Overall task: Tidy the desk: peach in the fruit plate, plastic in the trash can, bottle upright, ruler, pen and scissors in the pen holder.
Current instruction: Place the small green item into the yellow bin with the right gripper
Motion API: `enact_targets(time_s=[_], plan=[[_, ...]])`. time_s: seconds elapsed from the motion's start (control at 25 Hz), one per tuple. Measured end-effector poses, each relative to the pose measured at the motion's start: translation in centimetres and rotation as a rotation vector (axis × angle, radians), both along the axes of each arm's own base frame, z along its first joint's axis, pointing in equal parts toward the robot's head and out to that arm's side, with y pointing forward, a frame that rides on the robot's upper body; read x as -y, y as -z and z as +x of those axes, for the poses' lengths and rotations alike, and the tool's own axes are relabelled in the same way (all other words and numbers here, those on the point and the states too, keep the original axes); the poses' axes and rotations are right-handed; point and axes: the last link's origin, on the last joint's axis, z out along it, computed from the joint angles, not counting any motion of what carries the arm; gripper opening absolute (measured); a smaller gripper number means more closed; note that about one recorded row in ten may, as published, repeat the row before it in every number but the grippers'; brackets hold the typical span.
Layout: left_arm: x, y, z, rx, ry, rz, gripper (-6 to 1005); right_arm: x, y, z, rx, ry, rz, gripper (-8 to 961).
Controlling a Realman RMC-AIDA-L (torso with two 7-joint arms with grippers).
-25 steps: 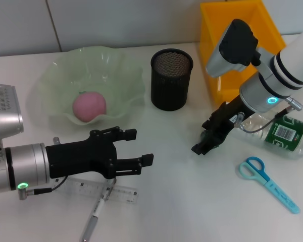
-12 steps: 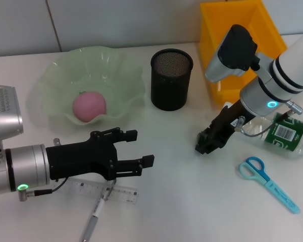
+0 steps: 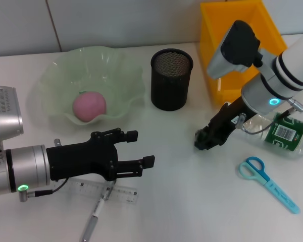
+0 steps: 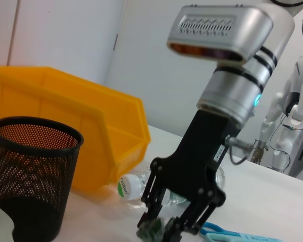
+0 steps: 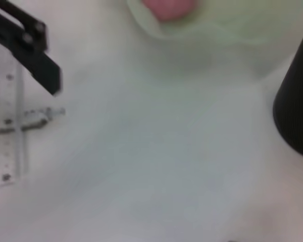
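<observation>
The right tool [image 3: 206,138], a black multi-jointed claw, is seen low over the white tabletop [image 3: 192,191], clenched on a small crumpled greenish scrap of plastic [image 4: 152,231]; in the left wrist view the scrap is pinched between the black fingertips. At about 3 o'clock from this tool a clear plastic bottle [image 3: 280,133] with a green label is lying on its side. At 5 o'clock, the scissors [image 3: 266,182], with light blue handles, are lying flat. At 12 o'clock stands the yellow bin [image 3: 240,45], rigid and box-shaped with sloped walls. At 10 o'clock the black mesh pen holder [image 3: 171,79], a cylinder, stands upright.

The left tool [image 3: 136,151], matte black with angular fingers, is held released, its fingers spread apart, above the tabletop at the lower left. Just beneath it a transparent ruler [image 3: 108,190] with printed marks is lying flat, and a slender grey pen [image 3: 93,219] is lying across it. At 11 o'clock from the left tool sits the fruit plate [image 3: 91,83], pale green and translucent with a wavy rim, and the round pink peach [image 3: 89,106] is resting inside it.
</observation>
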Motion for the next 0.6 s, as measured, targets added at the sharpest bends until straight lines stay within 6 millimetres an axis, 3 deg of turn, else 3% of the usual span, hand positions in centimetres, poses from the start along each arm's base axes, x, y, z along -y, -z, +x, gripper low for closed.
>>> enact_targets(time_s=[0.16, 0.28, 0.32, 0.44, 0.48, 0.52, 0.6], plan=[[0.0, 0.0, 0.0, 0.0, 0.0, 0.0, 843, 0.2, -1.6, -0.9, -0.062, -0.002, 0.016, 401], [0.0, -0.1, 0.0, -0.001, 0.002, 0.0, 843, 0.2, -4.5, -1.7, -0.133, 0.0, 0.069, 375], [-0.1, -0.1, 0.1, -0.001, 0.004, 0.001, 843, 0.2, -4.5, -1.7, -0.133, 0.0, 0.069, 365], [-0.1, -0.1, 0.1, -0.001, 0.006, 0.001, 843, 0.3, -7.6, -2.2, -0.197, -0.005, 0.146, 336], [-0.2, -0.1, 0.2, -0.001, 0.008, 0.001, 843, 0.1, -9.8, -2.1, -0.226, -0.008, 0.218, 333], [-0.2, -0.1, 0.2, 0.0, 0.009, 0.001, 843, 0.1, -9.8, -2.1, -0.226, -0.008, 0.218, 330], [-0.3, -0.1, 0.3, 0.001, 0.013, 0.001, 843, -0.1, -11.7, -1.8, -0.245, -0.007, 0.291, 324]])
